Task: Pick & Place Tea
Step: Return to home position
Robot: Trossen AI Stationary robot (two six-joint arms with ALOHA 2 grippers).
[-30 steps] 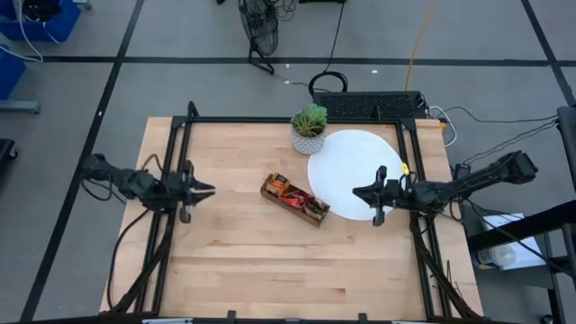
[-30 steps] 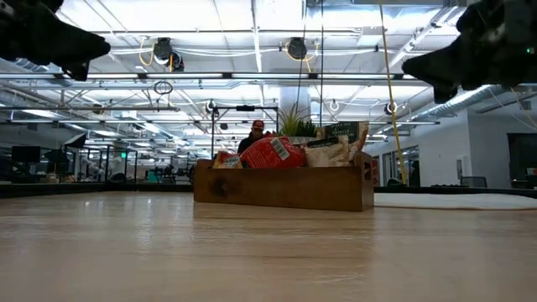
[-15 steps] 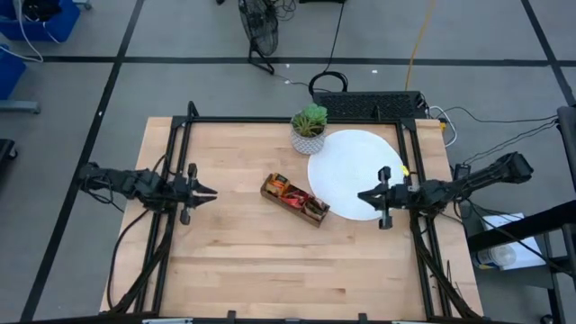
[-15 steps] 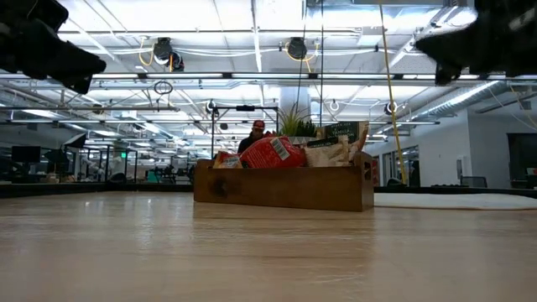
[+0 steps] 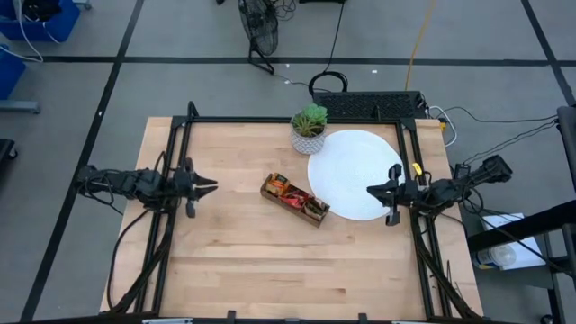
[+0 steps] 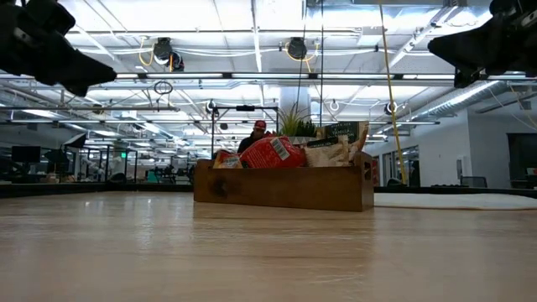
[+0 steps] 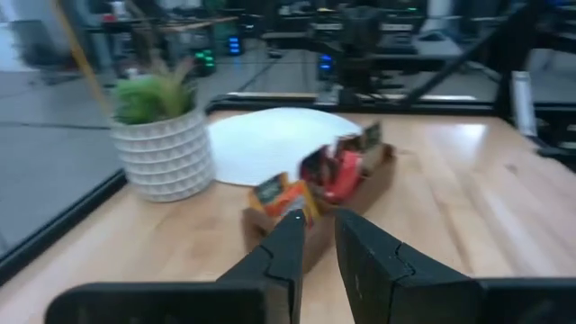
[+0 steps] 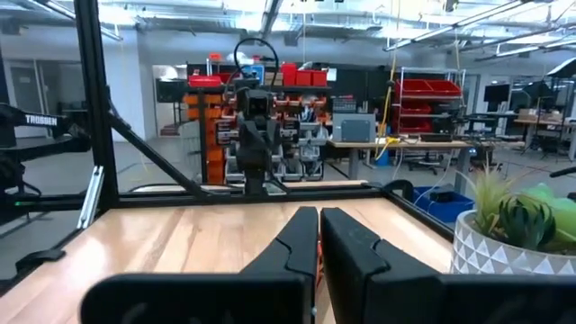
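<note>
The tea [image 5: 290, 193] sits packed in the wooden tray [image 5: 267, 191] near the middle of the counter [image 5: 270, 261] (red sachets stand up above the tray's wall in the low view). The left end effector [image 5: 210, 187] hangs over the counter's left side, well apart from the tea, its fingers a narrow gap apart. The right end effector [image 5: 371, 192] hangs over the right rim of the white disc [image 5: 351, 166], right of the tray, fingers together and empty.
</note>
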